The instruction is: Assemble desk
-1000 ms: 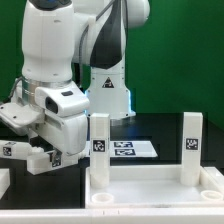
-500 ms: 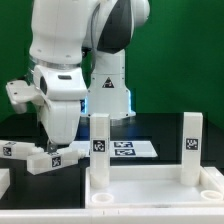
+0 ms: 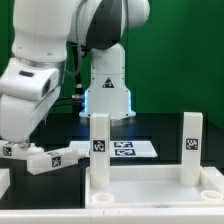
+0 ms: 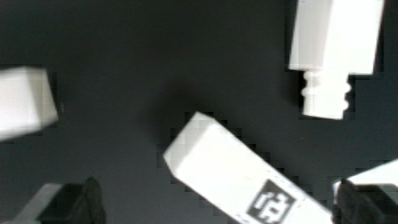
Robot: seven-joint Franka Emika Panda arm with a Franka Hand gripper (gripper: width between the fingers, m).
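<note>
The desk's tabletop panel (image 3: pixel 150 188) lies at the front of the exterior view's right, with two white legs standing upright in it (image 3: pixel 100 138) (image 3: pixel 191 146). Two loose tagged legs lie on the black table at the left (image 3: pixel 55 157) (image 3: pixel 14 151). In the wrist view my gripper (image 4: pixel 217 205) is open, its dark fingertips (image 4: pixel 71 203) wide apart. A tagged leg (image 4: pixel 231 170) lies slantwise on the table below them, untouched. Another leg with a screw peg (image 4: pixel 331 50) lies farther off. The fingers are hidden in the exterior view.
The marker board (image 3: pixel 126 149) lies on the table behind the tabletop panel. The robot's base (image 3: pixel 108 95) stands at the back, and the arm's bulk (image 3: pixel 30 90) hangs over the left side. A blurred white part (image 4: pixel 22 100) shows in the wrist view.
The arm has risen a little and turned, so the gripper's fingers no longer show in the exterior view. The loose legs and the tabletop panel have not moved.
</note>
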